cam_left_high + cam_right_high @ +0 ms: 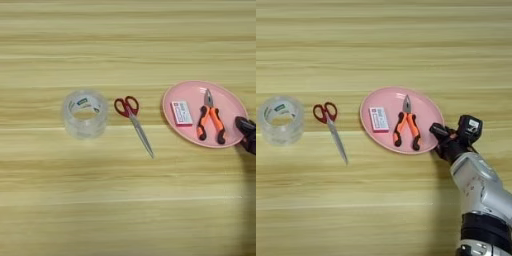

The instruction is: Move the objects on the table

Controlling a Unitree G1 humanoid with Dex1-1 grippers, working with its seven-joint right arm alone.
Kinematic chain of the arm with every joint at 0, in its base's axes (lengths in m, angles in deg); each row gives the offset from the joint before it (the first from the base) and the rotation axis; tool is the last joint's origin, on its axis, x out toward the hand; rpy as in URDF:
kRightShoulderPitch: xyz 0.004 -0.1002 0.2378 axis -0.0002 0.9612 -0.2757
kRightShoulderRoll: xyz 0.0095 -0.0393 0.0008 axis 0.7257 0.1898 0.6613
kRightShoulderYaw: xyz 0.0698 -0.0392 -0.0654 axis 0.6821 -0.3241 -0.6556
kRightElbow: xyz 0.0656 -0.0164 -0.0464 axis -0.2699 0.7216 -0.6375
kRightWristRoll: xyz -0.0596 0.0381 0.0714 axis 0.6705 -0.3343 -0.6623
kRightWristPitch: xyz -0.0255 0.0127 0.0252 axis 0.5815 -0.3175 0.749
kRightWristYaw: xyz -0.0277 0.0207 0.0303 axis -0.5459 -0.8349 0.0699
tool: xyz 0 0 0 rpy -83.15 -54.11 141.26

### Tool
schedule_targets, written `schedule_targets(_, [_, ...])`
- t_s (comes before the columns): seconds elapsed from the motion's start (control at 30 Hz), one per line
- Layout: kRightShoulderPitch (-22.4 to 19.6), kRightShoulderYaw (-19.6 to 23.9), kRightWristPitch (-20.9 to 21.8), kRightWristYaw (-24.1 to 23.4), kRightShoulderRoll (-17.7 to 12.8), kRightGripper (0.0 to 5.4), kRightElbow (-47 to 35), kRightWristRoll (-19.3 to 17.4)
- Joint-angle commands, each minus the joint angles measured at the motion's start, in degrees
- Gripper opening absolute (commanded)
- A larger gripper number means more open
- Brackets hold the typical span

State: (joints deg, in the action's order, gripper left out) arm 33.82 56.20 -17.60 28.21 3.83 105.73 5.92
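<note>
Table: a wide light yellowish wood-grain table (125, 200) with horizontal plank lines fills both views.
Tape: a clear roll of tape (85, 113) with a green-and-white label inside its core stands on its flat side at the left of the frame's middle band, apart from everything else.
Scissors: closed scissors with red handle loops and thin grey blades (133, 123) lie just right of the tape, loops toward the top, tips pointing down and to the right.
Plate: a pink oval plate (423, 106) sits right of the scissors, not touching them.
Card: a small pink-and-white card (379, 119) lies flat in the left half of the plate.
Pliers: small pliers with orange-and-black handles (406, 127) lie in the plate's right half, metal nose toward the top, handles spread toward the bottom rim.
Arm: a silver forearm (481, 187) rises from the lower right corner of the right eye view.
Gripper: the black two-fingered gripper (448, 135) is at the plate's right rim; its fingers are shut together and grasp nothing, their tips (437, 130) at the rim.
</note>
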Motion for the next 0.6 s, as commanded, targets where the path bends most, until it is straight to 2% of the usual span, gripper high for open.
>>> schedule_targets(0.03, [-3.23,0.30,3.02,-0.69,-3.03,0.35,-2.31,1.12])
schedule_targets(0.07, [-3.16,0.11,3.20,-0.64,-2.94,0.35,-2.68,1.24])
schedule_targets(0.1, [-3.09,-0.04,3.38,-0.67,-2.84,0.64,-3.04,1.36])
schedule_targets(0.6, [-1.87,-1.88,6.86,-1.18,-1.89,2.16,-9.64,4.05])
